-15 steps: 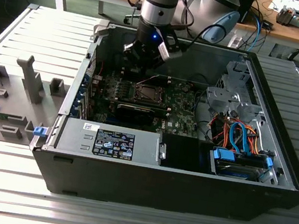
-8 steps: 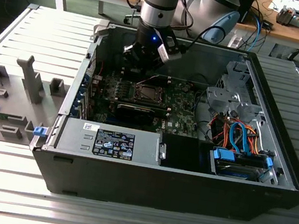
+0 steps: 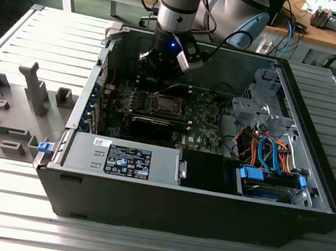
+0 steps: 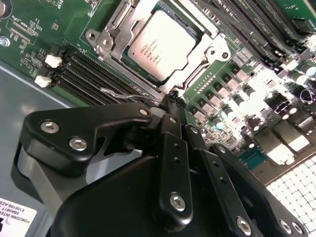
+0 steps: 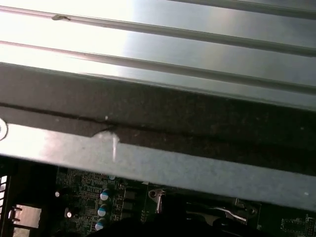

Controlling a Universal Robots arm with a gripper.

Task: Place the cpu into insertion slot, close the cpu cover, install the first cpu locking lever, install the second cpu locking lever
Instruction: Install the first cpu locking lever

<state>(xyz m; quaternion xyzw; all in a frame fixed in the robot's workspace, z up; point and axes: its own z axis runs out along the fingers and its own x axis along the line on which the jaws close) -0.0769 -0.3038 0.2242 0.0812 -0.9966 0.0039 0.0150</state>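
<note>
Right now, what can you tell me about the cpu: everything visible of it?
The cpu is a small flat square chip with a silver-grey metal top that bears dark print. In the second wrist view it lies flat in the insertion slot, and the cpu cover, a silver metal frame, sits closed around it, its cut-out centre leaving the chip's top bare. Green circuit board surrounds the socket, with long black memory slots beside it. The gripper sits close by the socket's edge without touching the chip.
</note>
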